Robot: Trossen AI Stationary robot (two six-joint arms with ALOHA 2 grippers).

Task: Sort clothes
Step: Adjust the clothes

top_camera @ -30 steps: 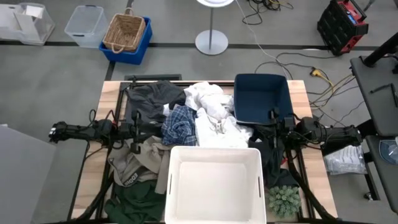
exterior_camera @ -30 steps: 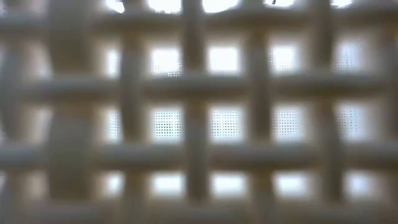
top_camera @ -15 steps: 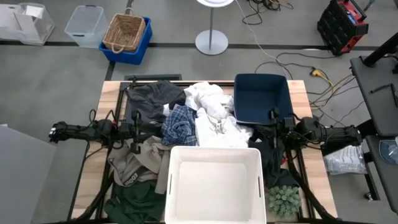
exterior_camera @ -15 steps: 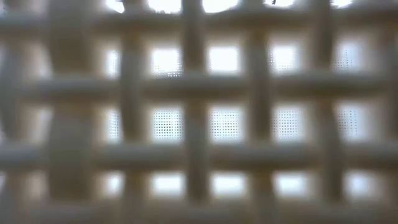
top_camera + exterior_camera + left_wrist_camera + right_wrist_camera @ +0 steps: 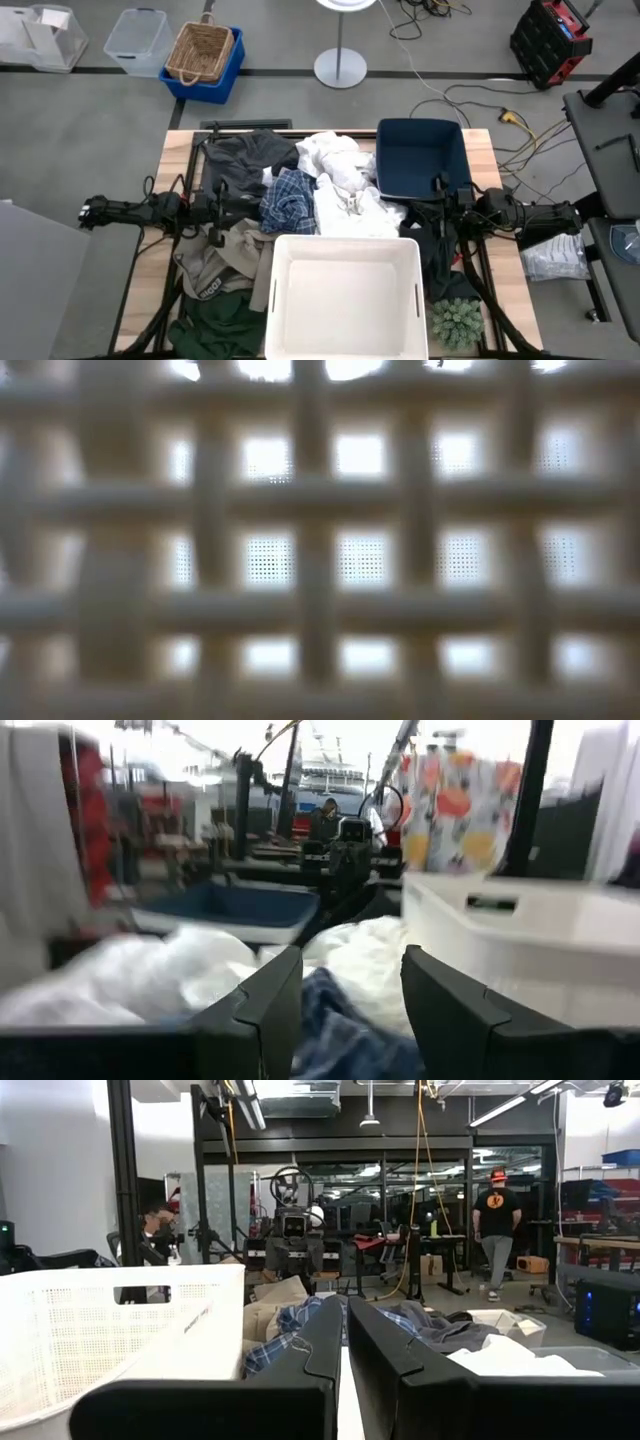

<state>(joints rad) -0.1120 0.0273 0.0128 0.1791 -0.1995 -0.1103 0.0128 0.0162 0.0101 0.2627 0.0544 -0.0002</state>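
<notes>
white bin (image 5: 343, 296) and navy bin (image 5: 421, 158) hem the clothes (image 5: 300, 190) heaped between.

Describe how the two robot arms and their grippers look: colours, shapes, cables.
Both arms are black, built of jointed tubular segments with dark cables running along them. The left gripper ends in two broad, flat, matte dark fingers with angular edges. The right gripper has the same dark, blocky fingers. No markings or labels can be seen on them.

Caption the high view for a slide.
Clothes heaped between the empty white bin and navy bin; left gripper and right gripper flank the pile.
</notes>
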